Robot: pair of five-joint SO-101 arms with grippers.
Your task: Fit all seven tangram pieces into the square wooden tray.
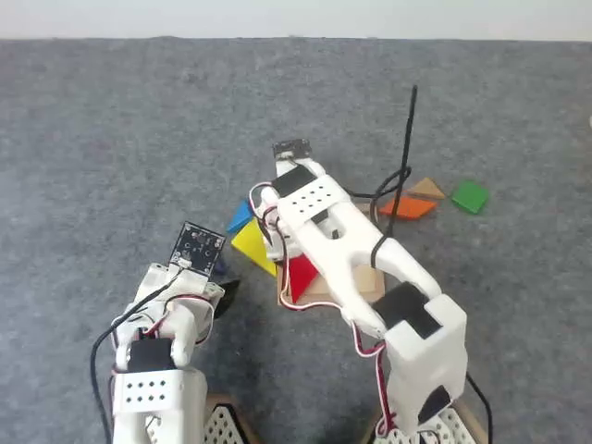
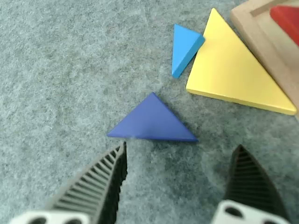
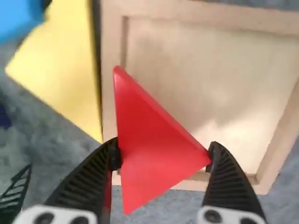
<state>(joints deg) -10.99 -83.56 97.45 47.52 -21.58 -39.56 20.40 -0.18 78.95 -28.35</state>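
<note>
Barely started: pinching red triangle (image 3: 154,154) over tray (image 3: 205,18) with right gripper (image 3: 163,156), left gripper (image 2: 181,151) spread above blue triangle (image 2: 152,123); 6 others outside.

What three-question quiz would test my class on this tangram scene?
1. True or false: the yellow triangle lies inside the wooden tray.
2. Fill in: the left gripper hangs ___ above the dark blue triangle.
3. Which piece does the right gripper hold? A yellow triangle; B red triangle; C dark blue triangle.
Key: 1 false, it lies on the mat beside the tray; 2 open; 3 B.
</note>
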